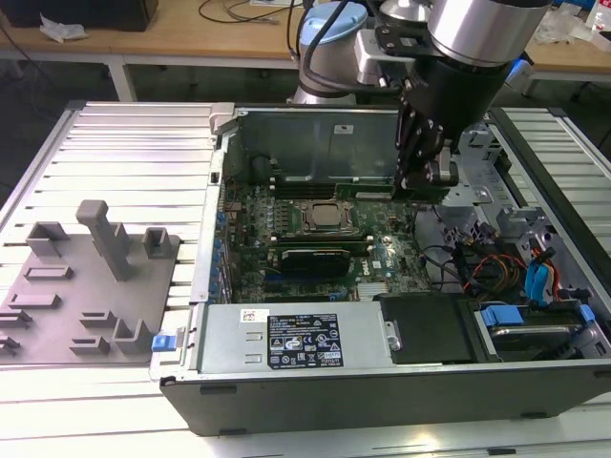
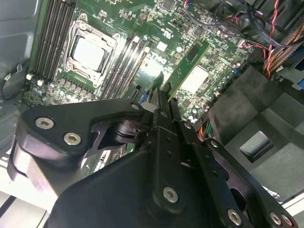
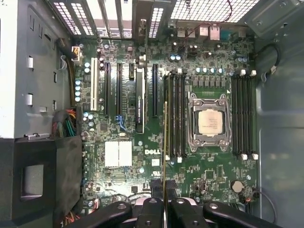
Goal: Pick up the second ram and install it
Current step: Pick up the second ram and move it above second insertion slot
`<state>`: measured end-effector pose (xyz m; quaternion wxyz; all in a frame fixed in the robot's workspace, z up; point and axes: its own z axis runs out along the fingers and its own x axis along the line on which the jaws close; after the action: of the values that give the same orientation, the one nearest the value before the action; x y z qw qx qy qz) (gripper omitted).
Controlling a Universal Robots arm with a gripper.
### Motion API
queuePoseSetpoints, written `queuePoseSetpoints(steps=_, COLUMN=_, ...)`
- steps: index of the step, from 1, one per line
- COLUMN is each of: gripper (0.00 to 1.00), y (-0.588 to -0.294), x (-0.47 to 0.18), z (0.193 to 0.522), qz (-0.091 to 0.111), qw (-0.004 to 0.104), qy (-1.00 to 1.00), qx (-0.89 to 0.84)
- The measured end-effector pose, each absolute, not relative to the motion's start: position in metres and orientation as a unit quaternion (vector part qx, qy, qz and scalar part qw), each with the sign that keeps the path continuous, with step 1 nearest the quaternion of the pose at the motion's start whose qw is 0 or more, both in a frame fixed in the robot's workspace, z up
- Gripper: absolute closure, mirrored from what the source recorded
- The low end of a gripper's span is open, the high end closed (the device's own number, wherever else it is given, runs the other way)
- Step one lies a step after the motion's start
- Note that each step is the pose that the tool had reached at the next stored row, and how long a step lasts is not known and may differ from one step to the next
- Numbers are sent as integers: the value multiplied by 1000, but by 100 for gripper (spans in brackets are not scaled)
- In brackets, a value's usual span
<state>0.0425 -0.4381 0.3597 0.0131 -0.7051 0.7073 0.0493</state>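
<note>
Claw pinched on the ram stick, held edge-on | stick hangs over the memory slots just beside the CPU socket, inside the open case | I judge pickup done, seating outstanding; I cannot tell whether it touches a slot yet.

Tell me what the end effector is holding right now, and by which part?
The RAM stick, pinched across its flat faces at the end nearest the end effector, the rest projecting toward the motherboard.
</note>
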Motion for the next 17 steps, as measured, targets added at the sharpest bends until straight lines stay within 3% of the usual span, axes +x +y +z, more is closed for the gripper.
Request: queuePoseSetpoints(steps=17, gripper=87, y=-423, x=26, z=330, qz=49, qw=13, qy=707, qx=-705)
